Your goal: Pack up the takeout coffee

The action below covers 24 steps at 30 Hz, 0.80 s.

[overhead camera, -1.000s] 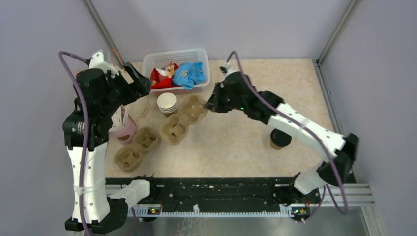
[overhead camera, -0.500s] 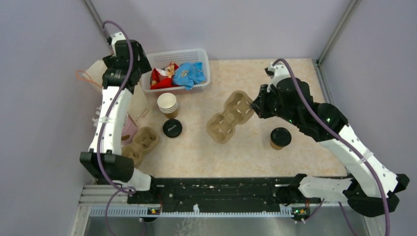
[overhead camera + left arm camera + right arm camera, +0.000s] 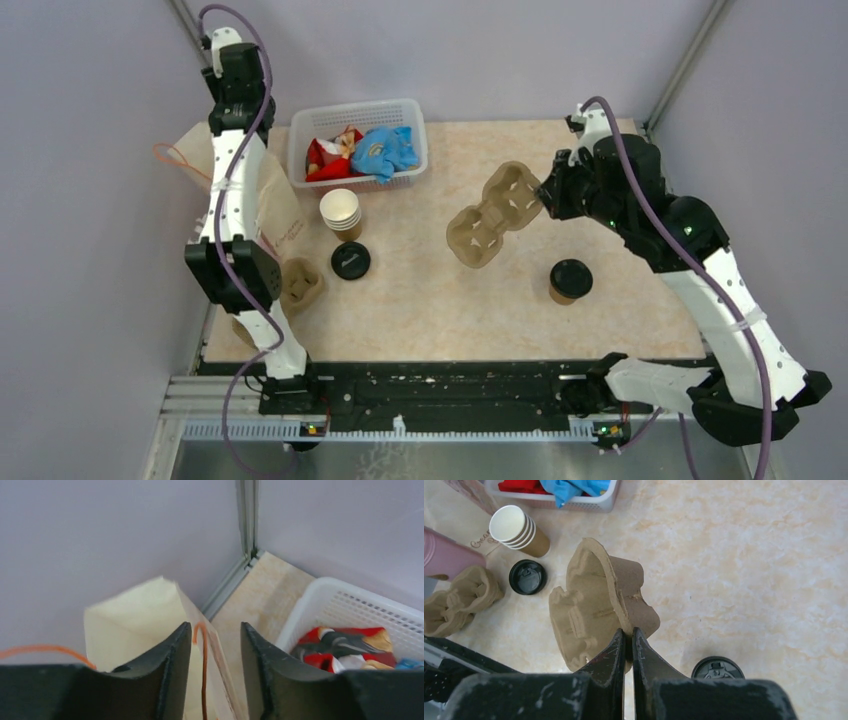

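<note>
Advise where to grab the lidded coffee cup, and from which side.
Grip the takeout coffee across its kraft wall just below the black lid, coming in level from its right side. It stands upright, nothing touching it; the lid overhangs, so a top-down pinch would probably catch only lid.

Left gripper (image 3: 214, 630): two dark fingers set apart, with an orange cord handle (image 3: 203, 670) rising between them (contact unclear). Behind them is an open paper bag (image 3: 135, 615), cream inside. At right is a white mesh basket (image 3: 350, 605) holding red packets (image 3: 345, 632).
</note>
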### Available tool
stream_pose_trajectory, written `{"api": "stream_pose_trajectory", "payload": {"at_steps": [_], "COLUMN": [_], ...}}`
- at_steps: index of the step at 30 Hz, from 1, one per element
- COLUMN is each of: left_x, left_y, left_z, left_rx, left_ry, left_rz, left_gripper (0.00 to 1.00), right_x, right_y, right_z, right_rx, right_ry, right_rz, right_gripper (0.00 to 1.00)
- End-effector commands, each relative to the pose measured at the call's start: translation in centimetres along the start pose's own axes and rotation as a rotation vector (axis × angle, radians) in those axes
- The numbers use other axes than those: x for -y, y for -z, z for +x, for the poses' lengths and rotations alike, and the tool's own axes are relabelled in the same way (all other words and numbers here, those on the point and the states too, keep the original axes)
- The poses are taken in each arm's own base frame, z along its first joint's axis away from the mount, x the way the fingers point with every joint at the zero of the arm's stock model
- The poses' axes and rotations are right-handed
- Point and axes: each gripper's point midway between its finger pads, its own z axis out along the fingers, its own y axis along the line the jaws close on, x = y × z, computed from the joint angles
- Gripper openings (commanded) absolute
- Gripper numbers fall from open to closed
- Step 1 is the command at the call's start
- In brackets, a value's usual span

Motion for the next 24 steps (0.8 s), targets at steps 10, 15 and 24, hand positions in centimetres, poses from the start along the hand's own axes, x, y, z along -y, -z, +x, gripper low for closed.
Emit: {"api": "stream_pose_trajectory", "payload": {"at_steps": [10, 15, 24], "left_x": [0.0, -0.7, -1.7], "left_y": [1.2, 3.2, 1.9], "left_z": [-14.8, -15.6, -5.3], "left_rx": [0.480, 0.482, 0.115], "left_ry": [-0.033, 0.020, 0.065], "left_rz": [-0.009, -0.034, -0.062], "left_gripper": [0.00, 0.37, 0.99], "right_x": [1.3, 1.7, 0.6], "right_y": [-0.8, -0.9, -1.1], "right_z": [-1.8, -2.2, -2.3], "right_rx": [0.019, 0.006, 0.023], "right_ry": [-0.005, -0.008, -0.065], "right_rz": [0.011, 0.022, -0.037], "right_gripper": [0.00, 0.00, 0.00]}}
